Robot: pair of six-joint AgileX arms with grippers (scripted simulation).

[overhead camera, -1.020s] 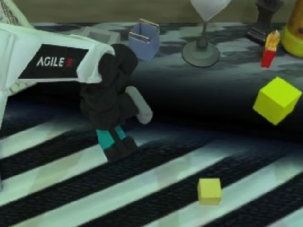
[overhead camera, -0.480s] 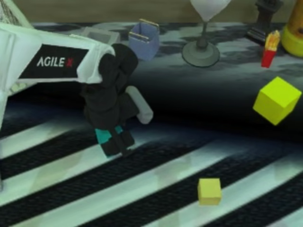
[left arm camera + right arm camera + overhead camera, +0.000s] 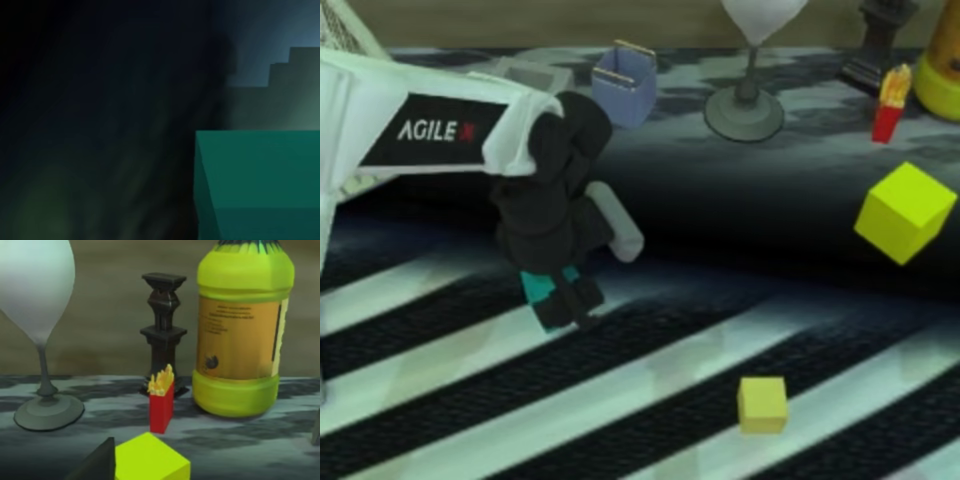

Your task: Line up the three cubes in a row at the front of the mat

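Top view shows you the left gripper point(image 3: 563, 305) pointing down at the left part of the striped mat, its dark fingers point(image 3: 582, 296) clamped on the mid-sized solid teal cube point(image 3: 536, 289), which peeks out on the left side of the fingers. In the left wrist view that teal cube point(image 3: 257, 185) fills one corner, close to the lens; the remainder is dark. The left arm reaches in from the left edge, its white link lying level and its black wrist bent downward. Under the gripper lies the large flat woven mat with broad black and pale mint-white diagonal stripes point(image 3: 650, 385). The small pale yellow cube point(image 3: 762, 404) sits on the mat, well apart to the right. The large lime-yellow cube point(image 3: 904, 211) rests farther right, past the mat's back edge on the dark mottled cloth point(image 3: 740, 190). You see only one dark finger of the right gripper, so whether its fingers are together or apart cannot be told.
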